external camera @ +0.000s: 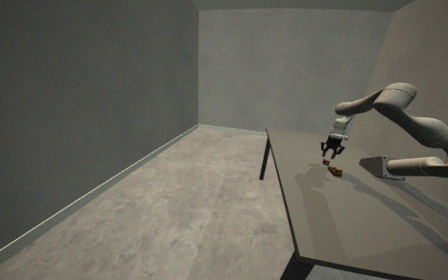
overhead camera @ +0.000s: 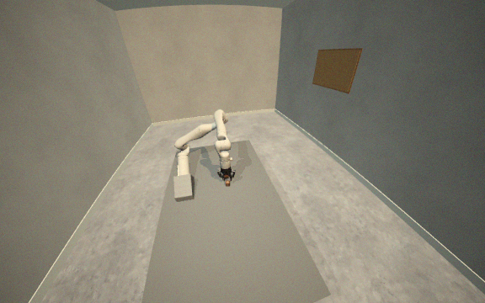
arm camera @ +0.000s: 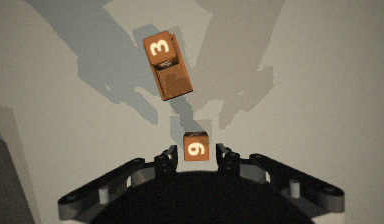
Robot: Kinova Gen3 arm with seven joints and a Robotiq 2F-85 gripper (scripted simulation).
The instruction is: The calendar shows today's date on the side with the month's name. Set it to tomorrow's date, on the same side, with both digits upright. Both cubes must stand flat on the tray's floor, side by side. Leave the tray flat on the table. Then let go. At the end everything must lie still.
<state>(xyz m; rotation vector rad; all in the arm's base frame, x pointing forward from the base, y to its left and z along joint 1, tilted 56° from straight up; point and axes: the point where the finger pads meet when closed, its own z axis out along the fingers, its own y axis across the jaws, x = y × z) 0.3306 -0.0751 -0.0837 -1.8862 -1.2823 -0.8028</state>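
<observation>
A brown calendar tray [arm camera: 168, 67] lies flat on the table, seen from above in the wrist view. One cube [arm camera: 159, 47] stands in its far end with a 3 on top; the near half of the tray is empty. The second cube [arm camera: 195, 149] stands on the table outside the tray, 9 on top. My gripper [arm camera: 196, 152] hangs just above this cube, fingers half open on either side of it with a gap on both sides. In the exterior view the gripper [external camera: 333, 151] is above the cube [external camera: 326, 161], with the tray [external camera: 333, 173] beside it.
The arm's base block [overhead camera: 183, 187] stands on the table to the left of the gripper [overhead camera: 226, 174]. The table's far edge [external camera: 271, 148] is a short way beyond the cube. A brown board [overhead camera: 337, 69] hangs on the right wall.
</observation>
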